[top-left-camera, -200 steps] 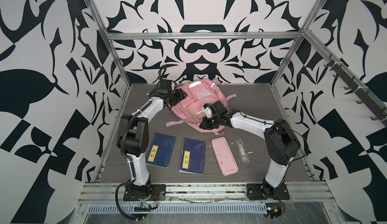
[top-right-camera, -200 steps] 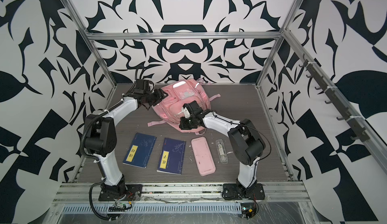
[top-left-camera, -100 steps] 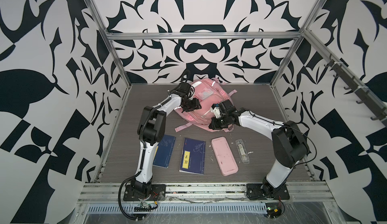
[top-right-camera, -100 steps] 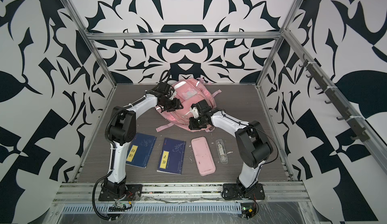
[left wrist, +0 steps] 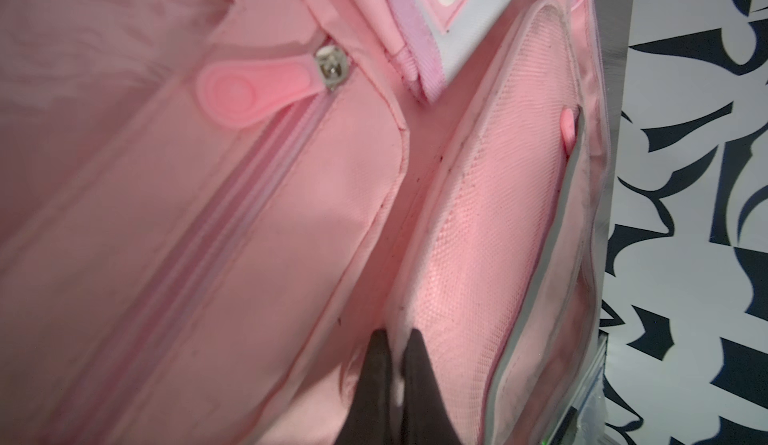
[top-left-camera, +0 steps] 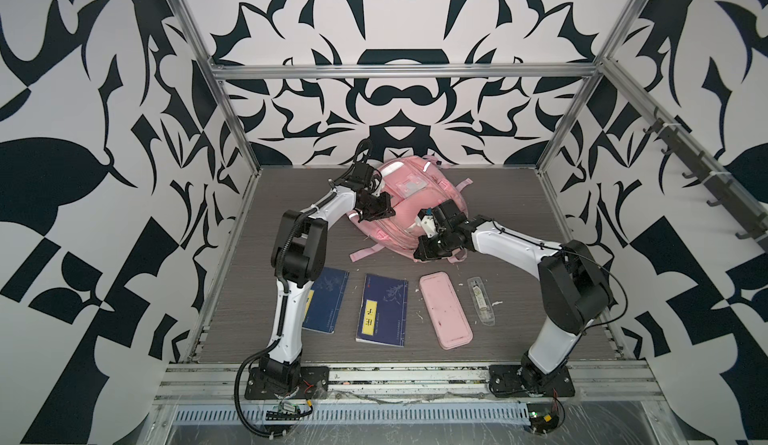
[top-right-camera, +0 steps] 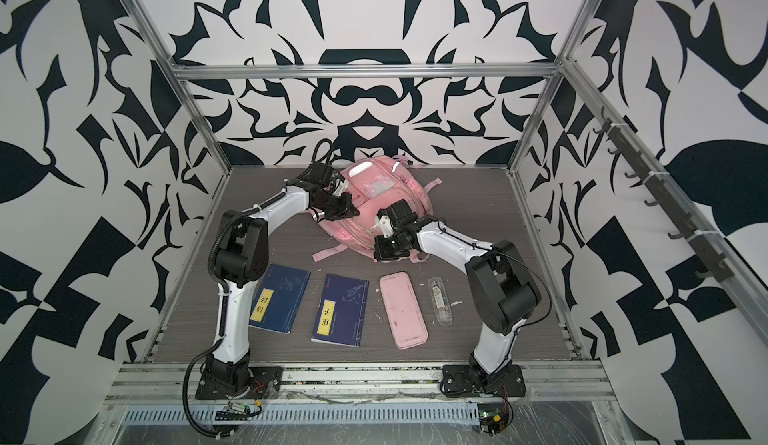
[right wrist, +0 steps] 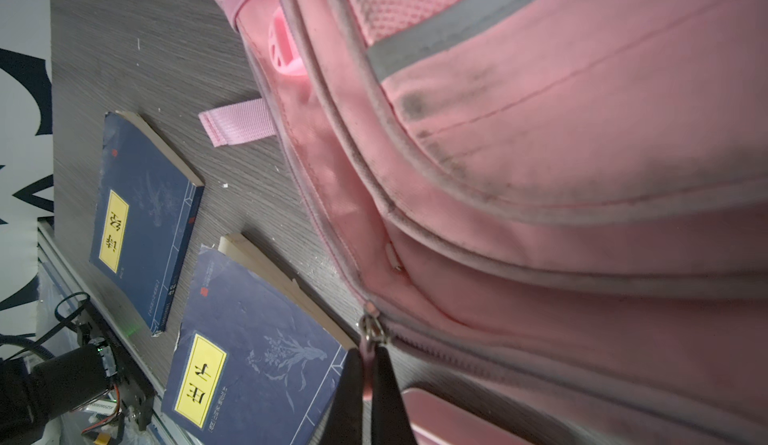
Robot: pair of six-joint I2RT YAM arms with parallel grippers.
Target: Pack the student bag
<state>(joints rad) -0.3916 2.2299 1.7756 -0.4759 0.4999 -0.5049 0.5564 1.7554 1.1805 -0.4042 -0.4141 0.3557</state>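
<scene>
Since a second ago the left arm has swung in from the left side of the grey wood-grain bench (top-left-camera: 511, 214) onto the large pink fabric backpack (top-left-camera: 432, 192). Its left pincer (top-left-camera: 387, 213), spread then, has closed. The right pincer (top-left-camera: 420, 251) has shifted only a little at the backpack's near right edge.

Both top views show the backpack lying at the back of the bench with a pincer on each flank, but not what either one grips. The left wrist view does: the left pincer (left wrist: 397, 339) pinches the pale piped rim of a textured pocket panel, apart from a pink rubber zip tab (left wrist: 249, 89). The right wrist view shows the right pincer (right wrist: 368, 374) clamped on the zip pull hanging from a metal slider (right wrist: 371, 328) on the backpack (right wrist: 582, 172). A dark blue book with a yellow label (right wrist: 257, 359) lies on the bench just beside it.
</scene>
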